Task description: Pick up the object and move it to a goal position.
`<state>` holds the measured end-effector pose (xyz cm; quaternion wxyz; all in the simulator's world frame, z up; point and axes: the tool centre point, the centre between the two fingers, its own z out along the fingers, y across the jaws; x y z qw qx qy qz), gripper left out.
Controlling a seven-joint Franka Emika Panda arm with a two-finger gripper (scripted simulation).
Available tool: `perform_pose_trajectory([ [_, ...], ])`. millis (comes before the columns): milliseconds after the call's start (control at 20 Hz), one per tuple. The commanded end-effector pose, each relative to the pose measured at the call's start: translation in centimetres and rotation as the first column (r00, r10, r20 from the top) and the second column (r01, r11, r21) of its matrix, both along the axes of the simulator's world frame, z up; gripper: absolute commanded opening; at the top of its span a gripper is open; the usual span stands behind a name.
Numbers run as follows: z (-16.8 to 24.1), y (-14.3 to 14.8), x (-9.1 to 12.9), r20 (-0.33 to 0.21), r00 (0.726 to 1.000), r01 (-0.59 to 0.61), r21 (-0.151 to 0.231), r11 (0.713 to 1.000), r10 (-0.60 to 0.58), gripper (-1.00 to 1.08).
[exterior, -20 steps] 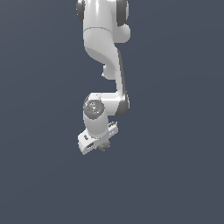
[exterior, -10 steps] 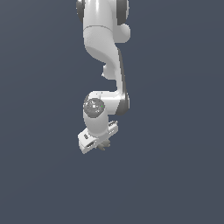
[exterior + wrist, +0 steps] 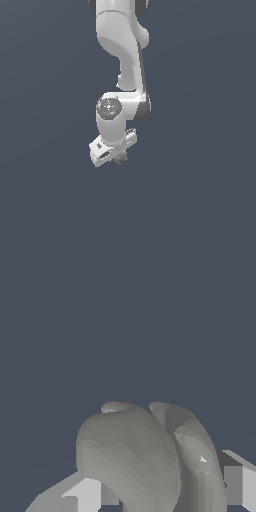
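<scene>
The hand (image 3: 119, 159) grips the object (image 3: 150, 456); its axis is unclear.

Object: a dull grey-olive lump (image 3: 145, 456) with rounded lobes, filling much of the wrist view.
Fingers: pale grey pads (image 3: 90, 495), one showing on either side of the object.
Grip: the pads sit right against the object's flanks, closed on it.
Backdrop: plain dark blue-grey (image 3: 125, 321) behind everything.
</scene>
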<state>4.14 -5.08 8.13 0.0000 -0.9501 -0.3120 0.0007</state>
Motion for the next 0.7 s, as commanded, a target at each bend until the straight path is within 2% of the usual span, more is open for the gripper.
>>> perform_pose_trajectory([
  [0,1.6,0.3,-0.8,0.001,1.0,0.0,0.0,1.0,0.0,-1.0],
  [650,12.6,2.2,-6.3,0.001,1.0,0.0,-0.001,1.0,0.0,-1.0],
])
